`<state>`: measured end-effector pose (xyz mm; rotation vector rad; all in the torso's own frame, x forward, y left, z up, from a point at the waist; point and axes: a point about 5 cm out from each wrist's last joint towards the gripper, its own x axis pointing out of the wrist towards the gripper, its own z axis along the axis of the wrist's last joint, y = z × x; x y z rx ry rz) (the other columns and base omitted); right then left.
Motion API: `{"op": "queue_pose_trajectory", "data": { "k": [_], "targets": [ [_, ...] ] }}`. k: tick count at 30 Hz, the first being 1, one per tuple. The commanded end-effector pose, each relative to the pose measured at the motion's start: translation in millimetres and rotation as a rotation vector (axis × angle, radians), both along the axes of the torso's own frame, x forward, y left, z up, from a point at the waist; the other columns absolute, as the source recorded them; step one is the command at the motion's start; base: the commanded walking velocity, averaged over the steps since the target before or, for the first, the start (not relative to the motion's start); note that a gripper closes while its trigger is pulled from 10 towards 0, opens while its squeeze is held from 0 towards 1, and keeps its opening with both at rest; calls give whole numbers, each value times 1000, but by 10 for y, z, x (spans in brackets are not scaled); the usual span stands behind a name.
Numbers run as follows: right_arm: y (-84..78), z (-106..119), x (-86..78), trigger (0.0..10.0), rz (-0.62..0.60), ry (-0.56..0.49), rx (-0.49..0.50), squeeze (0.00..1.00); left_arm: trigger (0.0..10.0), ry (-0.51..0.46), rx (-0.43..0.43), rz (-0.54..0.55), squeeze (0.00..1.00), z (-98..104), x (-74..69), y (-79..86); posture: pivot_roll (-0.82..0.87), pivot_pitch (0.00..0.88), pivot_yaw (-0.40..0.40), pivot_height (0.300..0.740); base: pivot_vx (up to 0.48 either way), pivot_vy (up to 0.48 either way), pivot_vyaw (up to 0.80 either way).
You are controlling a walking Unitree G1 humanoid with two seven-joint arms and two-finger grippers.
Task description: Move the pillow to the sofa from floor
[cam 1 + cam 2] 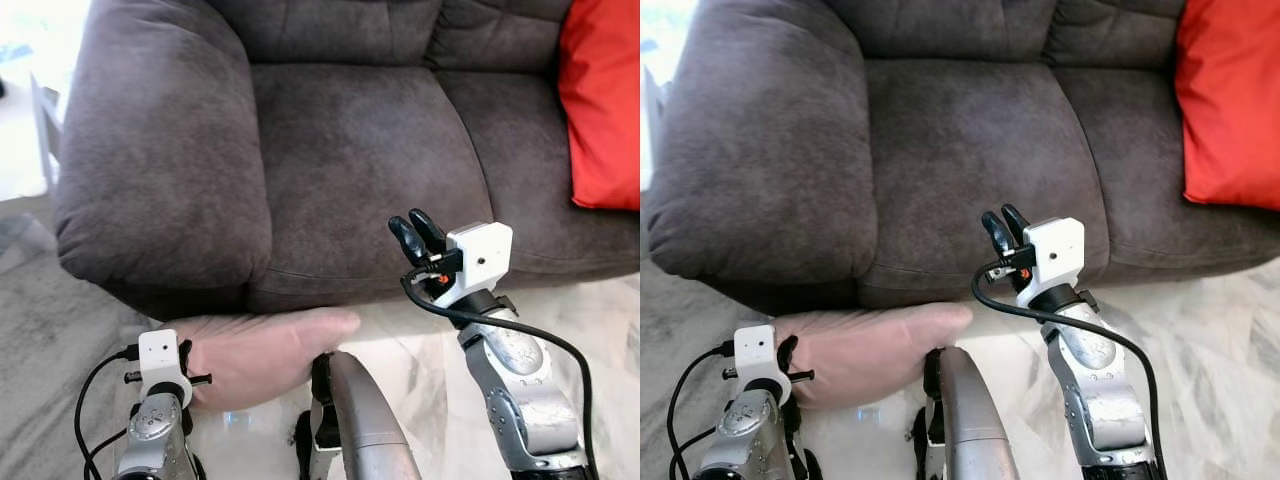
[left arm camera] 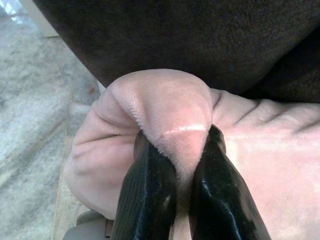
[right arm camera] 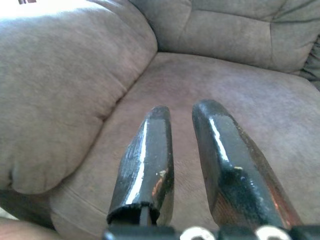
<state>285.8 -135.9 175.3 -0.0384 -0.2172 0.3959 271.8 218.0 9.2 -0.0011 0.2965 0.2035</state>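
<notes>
Soft pale-pink velvety pillow [image 1: 262,352] down at floor level against dark grey plush sofa [image 1: 350,150] front edge. Left claw [image 2: 184,170] clenched on a bunched corner fold. Right claw [image 1: 418,234] slightly parted, empty, over seat front. Likely light, floppy; two-point hold advisable.

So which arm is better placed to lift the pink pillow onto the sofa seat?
The left. The left gripper is already shut on a fold of the pink pillow on the floor, while the right gripper hovers empty and open before the sofa seat.
</notes>
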Motion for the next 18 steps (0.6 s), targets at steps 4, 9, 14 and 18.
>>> {"op": "queue_pose_trajectory", "data": {
  "k": [4, 9, 14, 18],
  "targets": [
    [-54, -114, -3, 10000, -32, 23, -8, 0, 10000, -21, 12, 8, 0, 16, -8, 36, -6, 171, -163, 568, -321, 0, 0],
    [-60, -153, 36, 10000, -46, 21, -8, 0, 10000, -26, 11, 6, 0, 50, 39, 41, -3, 148, -153, 568, -329, 0, 0],
    [-68, -188, 74, 10000, -66, 15, -3, 0, 10000, -28, 14, 3, 0, 70, 67, 66, -2, 124, -136, 568, -326, 0, 0],
    [-74, -219, 101, 10000, -81, 16, 1, 0, 10000, -28, 16, 3, 0, 85, 93, 81, 1, 98, -122, 568, -326, 0, 0]
  ]
}}
